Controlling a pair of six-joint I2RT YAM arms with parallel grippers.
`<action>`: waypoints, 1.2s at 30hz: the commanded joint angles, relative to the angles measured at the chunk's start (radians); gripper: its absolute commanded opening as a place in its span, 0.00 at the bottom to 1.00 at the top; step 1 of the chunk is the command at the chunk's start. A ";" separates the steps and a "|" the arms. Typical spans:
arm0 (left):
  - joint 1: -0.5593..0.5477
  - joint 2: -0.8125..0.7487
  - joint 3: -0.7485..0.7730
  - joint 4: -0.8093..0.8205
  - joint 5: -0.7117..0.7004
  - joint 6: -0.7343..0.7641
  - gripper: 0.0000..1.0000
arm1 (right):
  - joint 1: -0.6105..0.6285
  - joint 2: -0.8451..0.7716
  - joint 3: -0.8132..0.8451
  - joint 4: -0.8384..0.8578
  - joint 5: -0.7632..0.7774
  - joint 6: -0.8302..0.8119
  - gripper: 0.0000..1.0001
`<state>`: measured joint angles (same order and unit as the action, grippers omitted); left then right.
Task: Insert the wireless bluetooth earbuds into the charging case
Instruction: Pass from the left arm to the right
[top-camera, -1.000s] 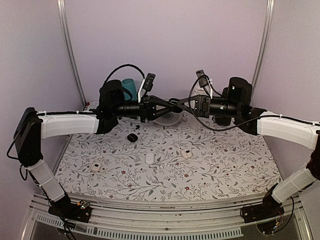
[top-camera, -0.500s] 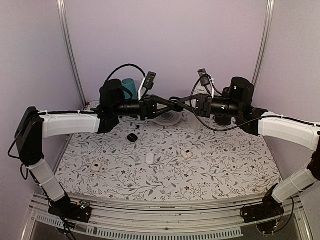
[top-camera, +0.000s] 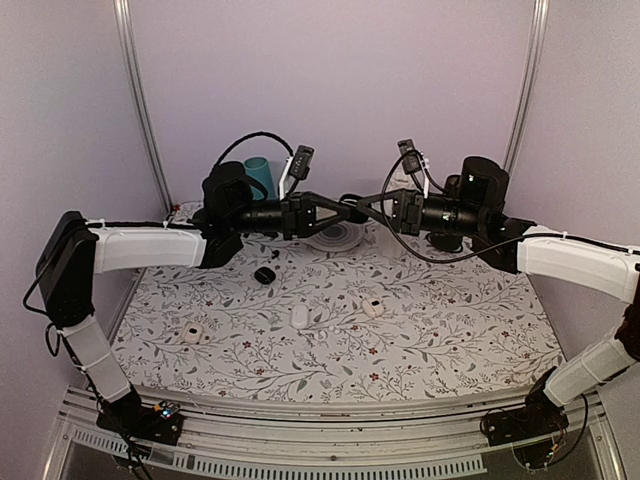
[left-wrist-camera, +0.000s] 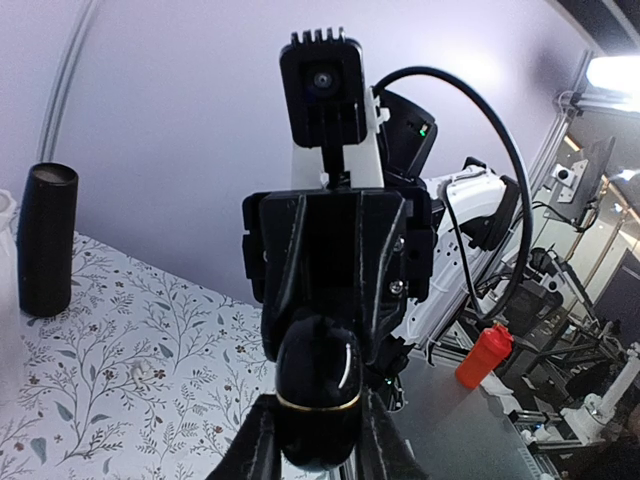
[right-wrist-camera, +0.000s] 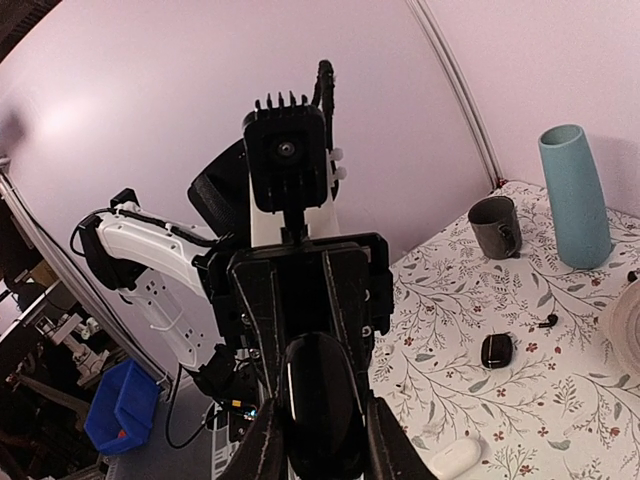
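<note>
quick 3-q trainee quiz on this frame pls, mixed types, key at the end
1. What do the left pincer and right pincer grip between them?
A. a white case
B. a black case
C. a mug
2. True or false: that case rests on the table.
3. Fill in: the vase at the back is ___ in colour.

Key: 1 B; 2 false, it is held in the air between the arms; 3 teal.
</note>
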<state>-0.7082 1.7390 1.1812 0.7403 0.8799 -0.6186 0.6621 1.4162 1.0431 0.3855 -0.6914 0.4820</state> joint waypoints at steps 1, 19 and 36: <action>0.024 0.021 0.013 0.033 -0.053 -0.016 0.26 | 0.009 -0.029 -0.019 0.016 0.028 0.015 0.03; 0.030 0.011 -0.038 0.013 -0.136 0.041 0.88 | -0.044 -0.040 -0.059 0.016 0.073 0.062 0.03; 0.054 -0.117 -0.152 -0.114 -0.429 0.154 0.96 | -0.122 -0.089 -0.163 0.015 0.211 0.123 0.03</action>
<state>-0.6811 1.6855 1.0615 0.6468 0.5438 -0.4969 0.5568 1.3598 0.9131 0.3832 -0.5480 0.5762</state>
